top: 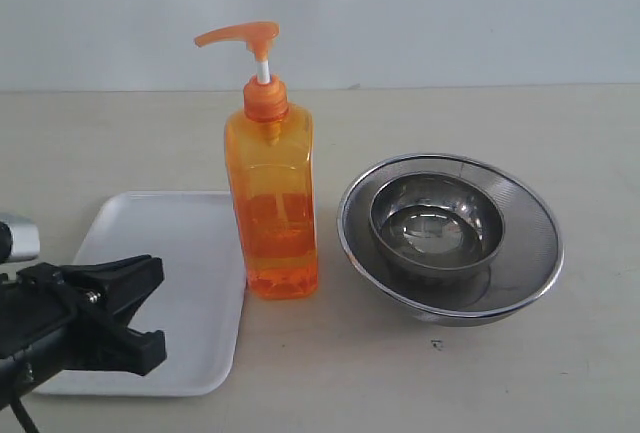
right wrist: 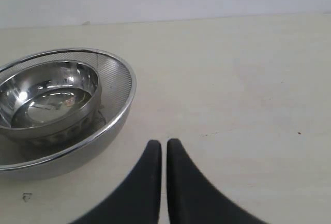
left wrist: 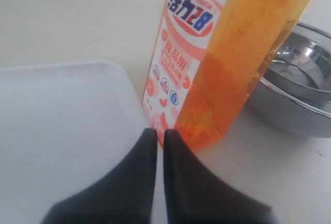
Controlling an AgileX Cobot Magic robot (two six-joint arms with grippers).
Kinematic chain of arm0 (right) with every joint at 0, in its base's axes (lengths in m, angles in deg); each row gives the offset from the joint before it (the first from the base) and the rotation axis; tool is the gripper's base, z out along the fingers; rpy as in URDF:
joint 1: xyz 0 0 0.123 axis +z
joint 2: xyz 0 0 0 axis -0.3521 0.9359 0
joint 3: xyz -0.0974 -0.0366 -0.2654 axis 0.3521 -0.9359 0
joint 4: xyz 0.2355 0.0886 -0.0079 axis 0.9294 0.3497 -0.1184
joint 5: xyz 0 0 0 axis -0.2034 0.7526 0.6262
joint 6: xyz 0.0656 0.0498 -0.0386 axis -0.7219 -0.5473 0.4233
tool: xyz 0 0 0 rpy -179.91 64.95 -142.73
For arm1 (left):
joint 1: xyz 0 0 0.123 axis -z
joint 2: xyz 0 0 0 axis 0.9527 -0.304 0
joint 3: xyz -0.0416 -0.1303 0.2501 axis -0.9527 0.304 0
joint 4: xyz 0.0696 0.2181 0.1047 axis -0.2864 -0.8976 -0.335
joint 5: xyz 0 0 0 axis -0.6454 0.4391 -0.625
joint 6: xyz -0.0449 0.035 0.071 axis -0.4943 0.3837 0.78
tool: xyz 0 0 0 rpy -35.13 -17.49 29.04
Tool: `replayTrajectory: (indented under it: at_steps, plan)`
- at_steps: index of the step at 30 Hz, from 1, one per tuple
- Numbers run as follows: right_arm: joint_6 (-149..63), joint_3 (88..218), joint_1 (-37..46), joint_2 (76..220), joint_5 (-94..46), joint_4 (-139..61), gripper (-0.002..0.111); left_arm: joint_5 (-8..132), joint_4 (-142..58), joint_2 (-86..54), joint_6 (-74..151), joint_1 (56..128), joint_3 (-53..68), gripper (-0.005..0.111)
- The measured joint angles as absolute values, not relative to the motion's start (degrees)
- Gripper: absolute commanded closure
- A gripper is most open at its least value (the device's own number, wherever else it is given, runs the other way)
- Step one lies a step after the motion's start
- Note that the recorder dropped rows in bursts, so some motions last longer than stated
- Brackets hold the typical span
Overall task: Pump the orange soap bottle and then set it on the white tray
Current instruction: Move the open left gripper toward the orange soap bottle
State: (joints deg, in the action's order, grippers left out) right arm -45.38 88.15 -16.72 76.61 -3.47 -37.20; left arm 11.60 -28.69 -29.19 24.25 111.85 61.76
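Two grippers, both pressed together, empty. My left gripper (left wrist: pixel 159 131) hangs low over the white tray (top: pixel 190 253); the orange soap bottle (top: pixel 272 203) stands upright just ahead of its tips, beside the tray's rim. Steel bowls (top: pixel 450 238) lie near my right gripper (right wrist: pixel 164 144), also low. Pumping looks unstarted: next, my left gripper must open and go to the bottle's body.
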Motion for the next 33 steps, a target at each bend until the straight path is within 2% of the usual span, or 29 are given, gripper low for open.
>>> replayTrajectory:
  at_steps: [4,6,10,17,20,22,27,29,33]
  plan:
    - [-45.38,88.15,-16.72,76.61,-3.47,-37.2,0.108,-2.9,-22.1,-39.91,26.44,119.77,61.66,0.102]
    - [-45.38,88.15,-16.72,76.61,-3.47,-37.2,0.108,-5.8,-15.52,-43.55,28.06,123.62,61.51,0.102]
    - [-45.38,88.15,-16.72,76.61,-3.47,-37.2,0.108,-6.23,-10.25,-47.43,29.01,128.53,58.18,0.102]
    - [-45.38,88.15,-16.72,76.61,-3.47,-37.2,0.108,-6.81,-9.4,-48.83,30.12,132.43,53.22,0.101]
    - [-45.38,88.15,-16.72,76.61,-3.47,-37.2,0.108,-6.84,-8.77,-48.83,30.56,132.6,52.96,0.085]
    - [-45.38,88.15,-16.72,76.61,-3.47,-37.2,0.108,-6.84,-8.57,-48.83,30.65,132.6,52.87,0.066]
    - [-45.38,88.15,-16.72,76.61,-3.47,-37.2,0.108,-6.84,-10.16,-48.83,30.78,132.74,52.39,0.009]
    - [-45.38,88.15,-16.72,76.61,-3.47,-37.2,0.108,-6.84,-11.16,-48.83,30.78,132.74,51.7,-0.004]
    - [-45.38,88.15,-16.72,76.61,-3.47,-37.2,0.108,-6.84,-13.17,-48.83,31.21,132.74,49.32,-0.003]
